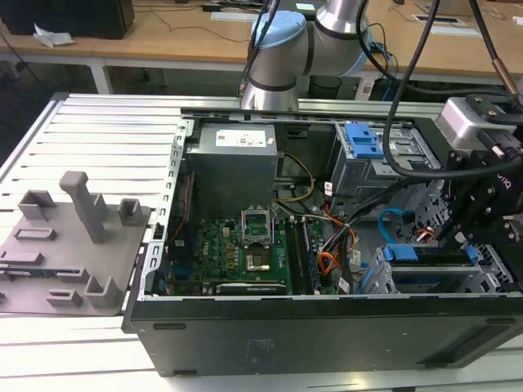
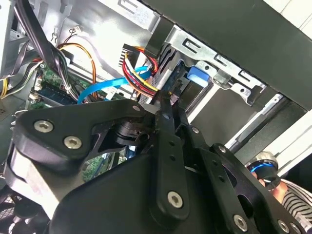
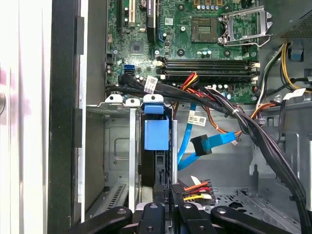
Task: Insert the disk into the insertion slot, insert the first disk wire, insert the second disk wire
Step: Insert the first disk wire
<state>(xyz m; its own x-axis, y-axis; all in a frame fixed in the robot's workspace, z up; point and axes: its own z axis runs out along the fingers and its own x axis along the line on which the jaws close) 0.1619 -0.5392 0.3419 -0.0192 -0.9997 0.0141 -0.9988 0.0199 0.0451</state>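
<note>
Exterior view, lower right: the blue-framed disk (image 1: 429,255) sat in the perforated metal insertion slot (image 1: 382,279). The gripper (image 3: 165,196), its black fingers (image 3: 158,197) partly cut off, clamped the first disk wire (image 3: 195,187) at its half-hidden plug.

Honestly nothing readable here. White sticker (image 1: 239,139) on power supply box (image 1: 233,175) in exterior view: rows of print, too small to make out. First wrist view: white tag (image 3: 151,84) on black cable bundle (image 3: 204,95), another tag (image 3: 197,119) just beside second disk wire (image 3: 186,139), third tag (image 3: 296,93) near yellow wires (image 3: 282,63), tiny marks only, no legible characters. Small sticker (image 3: 169,21) on motherboard (image 3: 195,53), same story.
</note>
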